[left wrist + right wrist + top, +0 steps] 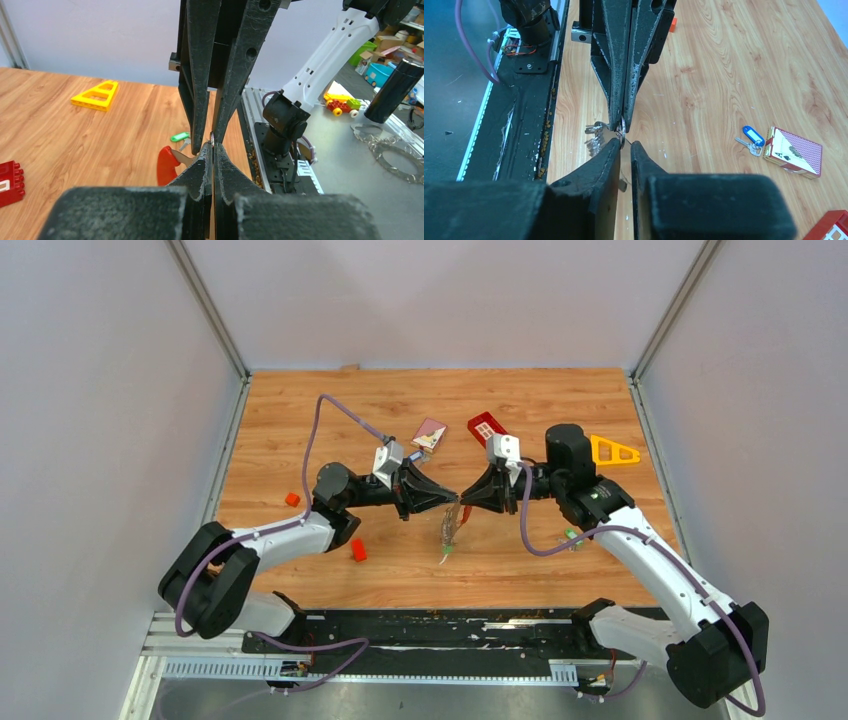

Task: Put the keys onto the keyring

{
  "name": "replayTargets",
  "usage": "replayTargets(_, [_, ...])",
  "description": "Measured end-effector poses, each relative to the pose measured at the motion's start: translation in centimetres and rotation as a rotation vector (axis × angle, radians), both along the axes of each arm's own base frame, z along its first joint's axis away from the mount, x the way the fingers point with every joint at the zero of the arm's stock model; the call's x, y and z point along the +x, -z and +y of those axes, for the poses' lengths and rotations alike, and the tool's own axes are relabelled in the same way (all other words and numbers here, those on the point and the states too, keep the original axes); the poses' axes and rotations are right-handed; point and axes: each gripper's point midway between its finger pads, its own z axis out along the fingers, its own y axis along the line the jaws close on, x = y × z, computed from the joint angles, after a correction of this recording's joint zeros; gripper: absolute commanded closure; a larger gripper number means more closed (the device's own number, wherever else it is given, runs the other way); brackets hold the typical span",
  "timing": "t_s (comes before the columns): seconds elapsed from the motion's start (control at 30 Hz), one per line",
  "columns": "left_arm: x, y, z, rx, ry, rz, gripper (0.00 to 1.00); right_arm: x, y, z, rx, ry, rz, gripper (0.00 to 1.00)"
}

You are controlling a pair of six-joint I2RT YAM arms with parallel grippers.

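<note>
My left gripper is shut on the small metal ring of the keyring, holding it above the table. The fob's glossy red piece hangs below it. My right gripper meets it tip to tip, its jaws a narrow gap apart, and the ring touches the tip of one finger. A bunch of silver keys dangles under the ring, seen from above as a hanging cluster. A green-headed key lies on the wood. A blue-headed key lies beside a card box.
A playing-card box and a red gridded tray sit behind the grippers. A yellow triangular piece lies at the right. Two small red blocks lie by the left arm. The black rail lines the near edge.
</note>
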Motion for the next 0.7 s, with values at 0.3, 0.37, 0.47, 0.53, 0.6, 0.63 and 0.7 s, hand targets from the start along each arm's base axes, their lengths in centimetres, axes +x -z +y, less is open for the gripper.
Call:
replayTargets(0.3, [0.2, 0.3, -0.1, 0.005, -0.005, -0.002, 0.95, 0.1, 0.2, 0.0, -0.007, 0.012, 0.011, 1.00])
replayTargets(0.37, [0.3, 0.6, -0.1, 0.016, -0.010, -0.014, 0.80, 0.1, 0.4, -0.1, -0.023, 0.018, 0.006, 1.00])
replayTargets(0.47, [0.5, 1.4, -0.2, 0.066, -0.023, -0.041, 0.60, 0.2, 0.7, -0.3, -0.077, 0.030, -0.003, 1.00])
replayTargets(0.53, [0.9, 1.8, -0.2, 0.117, -0.038, -0.078, 0.53, 0.5, 0.6, -0.3, -0.124, 0.038, -0.022, 1.00])
replayTargets(0.6, [1.6, 1.7, -0.3, 0.165, -0.056, -0.128, 0.49, 0.9, 0.5, -0.3, -0.166, 0.044, -0.044, 1.00])
replayTargets(0.63, [2.0, 1.3, -0.3, 0.186, -0.067, -0.158, 0.47, 1.0, 0.5, -0.4, -0.189, 0.048, -0.052, 1.00])
replayTargets(0.7, [2.5, 0.7, -0.3, 0.218, -0.080, -0.212, 0.45, 1.2, 1.1, -0.5, -0.240, 0.056, -0.060, 1.00])
